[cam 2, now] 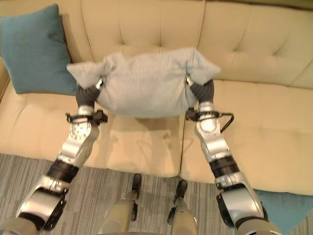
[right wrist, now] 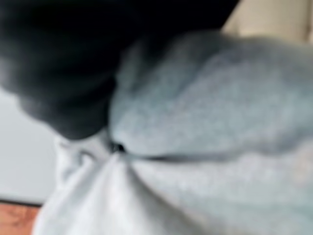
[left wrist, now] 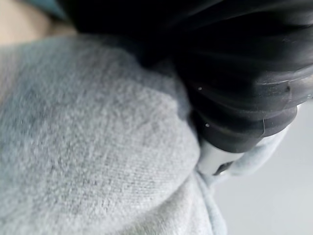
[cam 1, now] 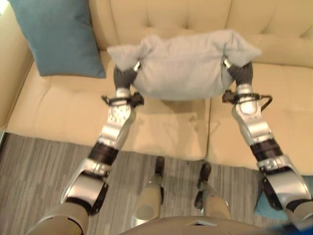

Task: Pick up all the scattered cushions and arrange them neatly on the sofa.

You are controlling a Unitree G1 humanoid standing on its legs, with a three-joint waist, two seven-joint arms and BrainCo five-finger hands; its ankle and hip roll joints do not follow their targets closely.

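A light grey cushion (cam 1: 181, 68) hangs above the seat of the beige sofa (cam 1: 58, 112), carried between my two hands. My left hand (cam 1: 126, 77) grips its left side and my right hand (cam 1: 240, 72) its right side, and the corners flare out past both. In the left wrist view the dark cover of my left hand (left wrist: 244, 98) presses into the grey cloth (left wrist: 88, 147), with a silver finger (left wrist: 215, 161) dug into a fold. In the right wrist view the cloth (right wrist: 205, 107) bunches up where my right hand (right wrist: 63, 63) holds it. A teal cushion (cam 1: 58, 36) leans on the sofa's back at the left.
Another teal cushion (cam 2: 283, 208) lies on the floor by my right arm, below the sofa's front edge. Grey striped carpet (cam 1: 34, 166) runs in front of the sofa. The sofa's left armrest (cam 1: 10, 73) rises beside the leaning teal cushion.
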